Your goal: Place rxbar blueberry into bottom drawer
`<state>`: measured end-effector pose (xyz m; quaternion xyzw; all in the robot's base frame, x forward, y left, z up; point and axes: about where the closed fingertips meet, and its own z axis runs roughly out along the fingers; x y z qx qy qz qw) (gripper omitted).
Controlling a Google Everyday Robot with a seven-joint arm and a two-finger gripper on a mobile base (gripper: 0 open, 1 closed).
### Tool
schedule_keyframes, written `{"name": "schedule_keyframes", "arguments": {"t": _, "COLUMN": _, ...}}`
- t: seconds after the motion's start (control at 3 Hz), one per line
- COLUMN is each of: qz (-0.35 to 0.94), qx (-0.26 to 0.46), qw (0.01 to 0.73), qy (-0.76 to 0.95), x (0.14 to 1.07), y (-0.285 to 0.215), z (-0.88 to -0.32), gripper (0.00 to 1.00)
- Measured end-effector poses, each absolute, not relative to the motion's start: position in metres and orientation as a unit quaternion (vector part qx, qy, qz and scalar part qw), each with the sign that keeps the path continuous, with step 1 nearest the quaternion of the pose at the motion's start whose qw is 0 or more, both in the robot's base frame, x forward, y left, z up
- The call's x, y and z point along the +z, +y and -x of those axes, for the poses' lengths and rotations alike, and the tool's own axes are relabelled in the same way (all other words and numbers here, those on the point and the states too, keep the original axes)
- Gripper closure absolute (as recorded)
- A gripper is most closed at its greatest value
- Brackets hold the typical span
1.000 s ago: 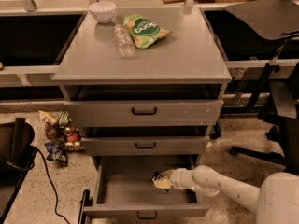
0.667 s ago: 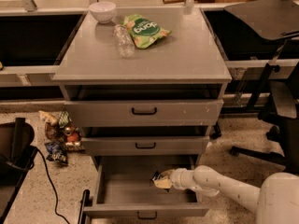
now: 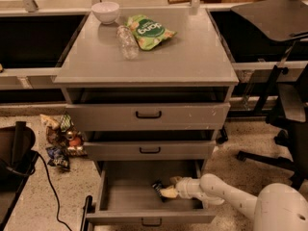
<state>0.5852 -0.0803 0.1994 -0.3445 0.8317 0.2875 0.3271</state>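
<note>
Snack bar (image 3: 157, 188) shows as a dark sliver inside the pulled-out bottom drawer (image 3: 127, 198), touching the tip of the pincer (image 3: 166, 192), which reaches in from the right. The pincer is not closed on it. A green bag (image 3: 149, 31) lies on the worktop (image 3: 183, 57).

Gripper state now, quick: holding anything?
Gripper: inside the bottom drawer, right beside the rxbar blueberry; it is not holding it.

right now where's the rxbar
In the camera view the rxbar is inside the open bottom drawer, right of its middle, at the tip of the gripper reaching in from the right.
</note>
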Motion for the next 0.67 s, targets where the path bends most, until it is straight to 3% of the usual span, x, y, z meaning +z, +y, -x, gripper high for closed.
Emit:
{"name": "schedule_keyframes", "arguments": {"t": 0.33, "qz": 0.339, "qx": 0.296, "qw": 0.336, "qy": 0.827, "x": 0.190, "y": -0.089, "z": -0.591, "gripper": 0.00}}
{"name": "schedule_keyframes", "arguments": {"t": 0.67, "qz": 0.331, "qx": 0.310, "qw": 0.368, "qy": 0.812, "x": 0.205, "y": -0.104, "z": -0.594, "gripper": 0.00}}
